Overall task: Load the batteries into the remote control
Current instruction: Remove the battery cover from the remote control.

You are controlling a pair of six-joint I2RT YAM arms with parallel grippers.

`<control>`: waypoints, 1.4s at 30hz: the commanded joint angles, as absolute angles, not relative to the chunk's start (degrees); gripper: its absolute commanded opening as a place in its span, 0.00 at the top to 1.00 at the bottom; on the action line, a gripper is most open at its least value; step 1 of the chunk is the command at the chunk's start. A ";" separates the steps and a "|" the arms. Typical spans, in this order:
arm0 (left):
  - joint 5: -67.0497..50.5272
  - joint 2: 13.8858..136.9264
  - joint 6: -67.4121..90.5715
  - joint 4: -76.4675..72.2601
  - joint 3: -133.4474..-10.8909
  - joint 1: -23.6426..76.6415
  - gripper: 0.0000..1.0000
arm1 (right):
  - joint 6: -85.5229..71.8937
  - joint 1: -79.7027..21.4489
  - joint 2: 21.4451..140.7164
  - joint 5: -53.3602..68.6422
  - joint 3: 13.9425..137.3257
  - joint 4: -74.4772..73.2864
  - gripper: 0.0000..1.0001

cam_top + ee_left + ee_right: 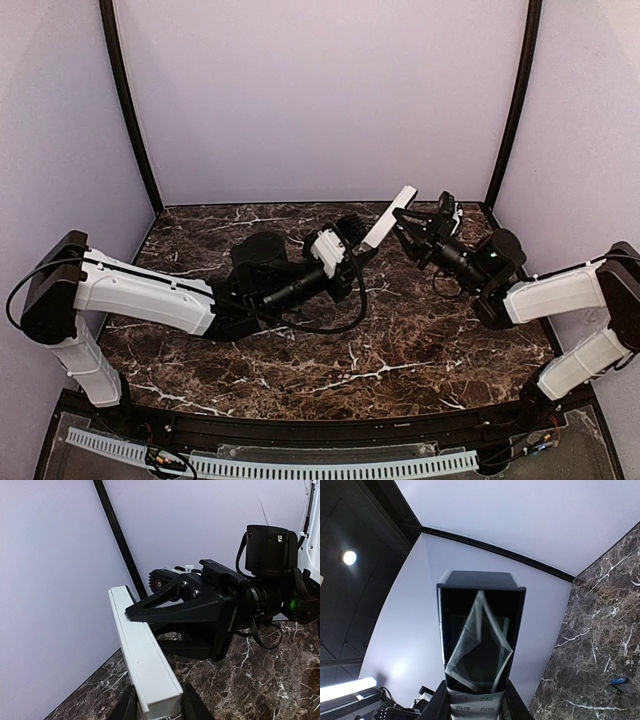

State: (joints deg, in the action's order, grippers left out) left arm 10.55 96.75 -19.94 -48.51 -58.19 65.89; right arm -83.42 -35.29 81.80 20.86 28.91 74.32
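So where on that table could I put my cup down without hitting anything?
Best is the bare front strip of the marble table, between the left arm and the right arm. The back-left corner by the wall is also free. Crowded: the middle back, where the left pincer and right pincer both clamp the remote control.

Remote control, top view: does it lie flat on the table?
No, the right claw holds the remote control tilted up above the table.
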 commanded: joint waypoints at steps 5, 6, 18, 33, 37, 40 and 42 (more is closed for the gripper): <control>11.01 94.97 -20.56 -50.60 -57.34 66.27 0.87 | -76.81 -35.62 73.93 20.69 28.98 69.23 1.00; 9.83 94.99 -20.70 -49.67 -57.58 66.25 0.85 | -76.74 -35.48 73.84 21.03 29.11 68.63 1.00; 6.58 93.78 -22.33 -45.76 -56.12 66.19 0.72 | -79.33 -33.34 77.31 23.92 29.01 72.76 1.00; 4.28 93.07 -23.23 -43.84 -55.08 66.20 0.58 | -83.60 -32.26 83.78 26.83 29.78 82.62 1.00; 4.73 92.59 -23.35 -44.21 -54.37 66.12 0.64 | -83.51 -31.98 83.35 26.96 29.60 82.56 1.00; 4.94 92.20 -23.42 -44.09 -53.83 66.10 0.66 | -83.73 -31.82 83.08 27.22 29.57 82.56 1.00; 5.12 92.01 -23.44 -43.86 -53.54 66.10 0.69 | -83.88 -31.80 82.87 27.38 29.61 82.66 1.00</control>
